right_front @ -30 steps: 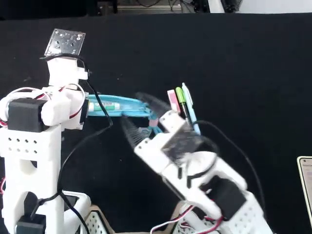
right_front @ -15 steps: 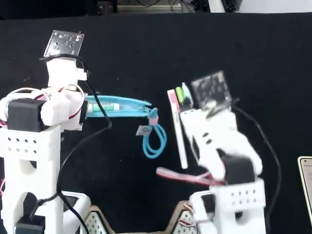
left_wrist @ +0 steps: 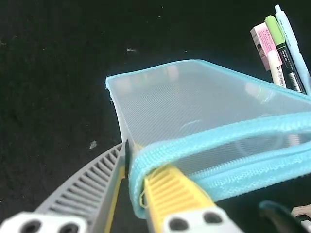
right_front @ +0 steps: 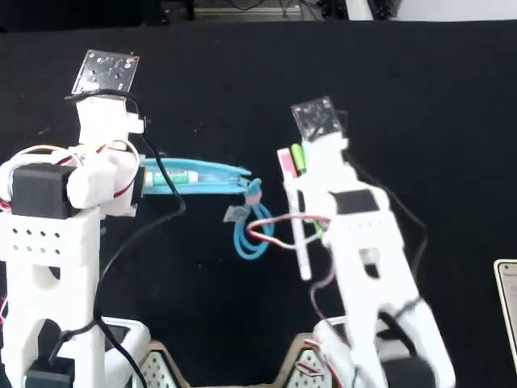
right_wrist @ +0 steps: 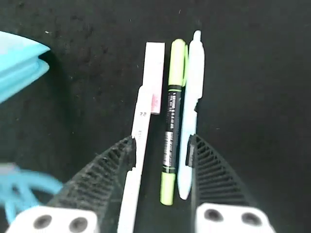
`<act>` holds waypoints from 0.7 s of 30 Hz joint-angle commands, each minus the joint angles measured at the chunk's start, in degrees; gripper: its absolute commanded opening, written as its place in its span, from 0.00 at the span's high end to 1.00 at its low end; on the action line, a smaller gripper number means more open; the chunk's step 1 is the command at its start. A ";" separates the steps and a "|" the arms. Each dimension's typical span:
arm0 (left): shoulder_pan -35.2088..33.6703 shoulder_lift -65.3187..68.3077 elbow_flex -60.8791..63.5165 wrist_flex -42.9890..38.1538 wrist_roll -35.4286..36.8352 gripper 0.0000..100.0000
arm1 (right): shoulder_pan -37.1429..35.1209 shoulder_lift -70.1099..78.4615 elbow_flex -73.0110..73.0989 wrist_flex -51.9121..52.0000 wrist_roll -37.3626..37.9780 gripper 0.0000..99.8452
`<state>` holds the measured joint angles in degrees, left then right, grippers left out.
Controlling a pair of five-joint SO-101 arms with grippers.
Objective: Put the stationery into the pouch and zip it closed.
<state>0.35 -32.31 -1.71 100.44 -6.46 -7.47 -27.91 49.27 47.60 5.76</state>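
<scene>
Black table (right_front: 420,97). Nearest us, the left pincer (left_wrist: 132,160) is clamped on the zip edge of the blue pouch (left_wrist: 194,107). Past the pouch's far end we note three pens (right_wrist: 171,121) lying side by side. The right pincer (right_wrist: 160,141) stands apart, a finger on either side of them.

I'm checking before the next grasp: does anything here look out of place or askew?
Nothing is spilled or damaged. The pens lie parallel beside the pouch, which the left tool grips by its rim. One oddity: a red cable from the right arm loops out above the pouch's blue strap.
</scene>
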 commanded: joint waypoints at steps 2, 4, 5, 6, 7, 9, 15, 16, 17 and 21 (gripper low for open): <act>-0.22 0.09 -0.48 0.35 0.00 0.97 | -0.79 9.10 -5.76 -3.69 -1.93 0.83; -0.22 0.09 -0.57 0.35 0.00 0.97 | -0.88 13.05 -8.48 -3.60 -1.93 0.83; -0.22 0.09 -0.57 0.35 0.00 0.97 | -0.88 15.08 -9.89 -3.60 -1.93 0.83; -0.22 0.09 -0.57 0.35 0.00 0.97 | -0.88 16.75 -11.12 -3.60 -1.93 0.83; -0.22 0.09 -0.57 0.35 0.00 0.97 | -0.88 18.42 -12.44 -3.60 -1.93 0.83; -0.22 0.09 -0.57 0.35 0.00 0.97 | -0.88 21.41 -14.73 -3.60 -1.93 0.83; -0.22 0.09 -0.48 0.35 0.00 0.97 | -2.46 28.26 -20.00 -3.60 -1.93 0.83; -0.22 0.09 -0.48 0.35 0.00 0.97 | -2.55 29.14 -20.53 -3.60 -1.93 0.83; -0.22 0.09 -0.48 0.35 0.00 0.97 | -2.64 29.85 -20.97 -3.60 -1.93 0.83; -0.22 0.09 -0.40 0.35 0.00 0.97 | -2.29 31.52 -21.67 -3.60 -1.49 0.83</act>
<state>0.35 -32.31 -1.71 100.44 -6.46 -9.41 3.65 30.90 45.14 4.35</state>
